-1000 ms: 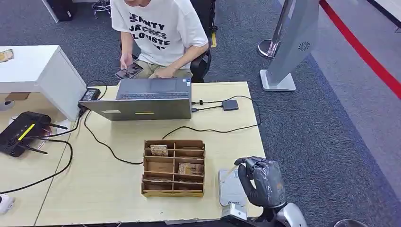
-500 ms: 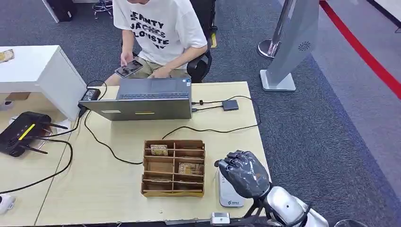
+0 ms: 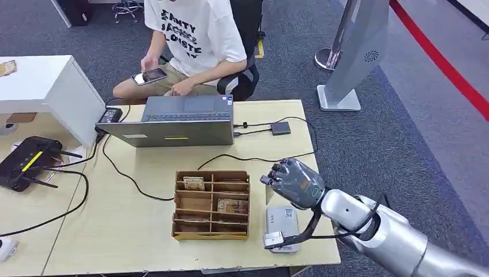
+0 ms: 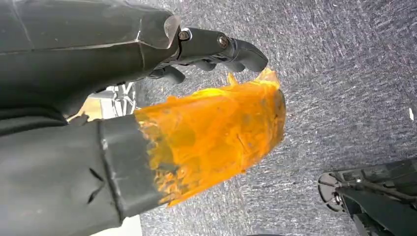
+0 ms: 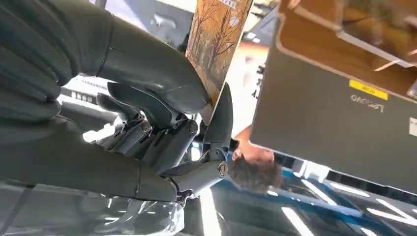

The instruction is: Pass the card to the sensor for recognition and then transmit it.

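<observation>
Card (image 5: 216,44) is what my right hand (image 3: 293,182) holds now: in my right wrist view my thumb and fingers (image 5: 147,64) pinch its lower edge, and it has a picture of autumn trees on it. Its long side runs crosswise to my fingers. My right hand hangs over the right side of the table (image 3: 138,231), and my fingers are curled around the card, so the head view shows only a thin sliver of the card. The grey sensor (image 3: 282,225) lies flat on the table at about 6 o'clock from my hand, just below it and near the table's front edge. The wooden box (image 3: 212,205) with little slots sits at 9 o'clock from the sensor, just beside it. A person (image 3: 196,40) sits behind the laptop (image 3: 173,124), at about 11 o'clock from my hand, well apart from it. I think the card goes that way next, and my right hand is the one to do it. My left hand (image 4: 216,46) hangs down over the grey floor; its fingers look bent, but they are open. Half a second ago my right hand was right over the sensor and hid most of it. Now it is farther up the table, and the sensor shows.
</observation>
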Available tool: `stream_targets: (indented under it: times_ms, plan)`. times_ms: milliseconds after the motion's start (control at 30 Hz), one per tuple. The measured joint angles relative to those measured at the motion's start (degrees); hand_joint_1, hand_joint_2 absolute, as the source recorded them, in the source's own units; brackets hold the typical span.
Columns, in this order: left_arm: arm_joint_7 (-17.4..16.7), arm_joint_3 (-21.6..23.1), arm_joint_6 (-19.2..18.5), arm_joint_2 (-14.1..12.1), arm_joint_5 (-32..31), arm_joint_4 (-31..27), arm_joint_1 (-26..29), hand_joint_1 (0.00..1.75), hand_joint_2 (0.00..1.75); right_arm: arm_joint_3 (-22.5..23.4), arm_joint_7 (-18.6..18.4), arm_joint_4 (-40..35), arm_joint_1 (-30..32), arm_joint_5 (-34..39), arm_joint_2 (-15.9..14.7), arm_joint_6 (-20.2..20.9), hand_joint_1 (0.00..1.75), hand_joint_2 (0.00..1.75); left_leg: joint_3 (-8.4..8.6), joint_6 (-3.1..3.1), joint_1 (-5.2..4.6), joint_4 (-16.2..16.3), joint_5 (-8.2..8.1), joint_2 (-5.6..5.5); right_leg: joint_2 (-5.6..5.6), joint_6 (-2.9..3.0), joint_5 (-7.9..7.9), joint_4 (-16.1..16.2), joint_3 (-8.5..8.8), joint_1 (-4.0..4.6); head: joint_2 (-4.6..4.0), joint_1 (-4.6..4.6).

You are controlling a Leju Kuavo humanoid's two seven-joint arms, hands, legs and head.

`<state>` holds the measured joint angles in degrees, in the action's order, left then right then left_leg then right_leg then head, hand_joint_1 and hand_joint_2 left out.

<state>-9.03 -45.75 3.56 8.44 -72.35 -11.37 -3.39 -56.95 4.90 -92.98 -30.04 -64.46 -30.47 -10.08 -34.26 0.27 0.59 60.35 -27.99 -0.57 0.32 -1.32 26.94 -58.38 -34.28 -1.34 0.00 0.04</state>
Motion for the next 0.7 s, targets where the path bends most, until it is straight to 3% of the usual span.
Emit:
stream_targets:
  times_ms: [500, 700]
  plan:
    - [0.0, 0.02, -0.02, 0.0, 0.0, 0.0, 0.0, 0.0, 0.0, -4.18, -0.02, 0.28, -3.96, -0.07, -2.23, 0.11, 1.75, 1.75, -0.01, 0.0, 0.0, 0.0, -0.01, 0.0, 0.0, -0.01, 0.01, 0.0, 0.0, 0.0, 0.0, 0.02]
    - [0.07, 0.0, -0.17, -0.04, 0.15, 0.0, 0.01, 0.0, 0.0, -6.3, -0.35, 0.24, -6.85, -0.64, -4.2, 2.66, 1.75, 1.75, -0.01, 0.0, 0.0, 0.0, 0.0, -0.01, -0.01, -0.01, 0.01, 0.0, 0.0, 0.0, 0.0, 0.0]
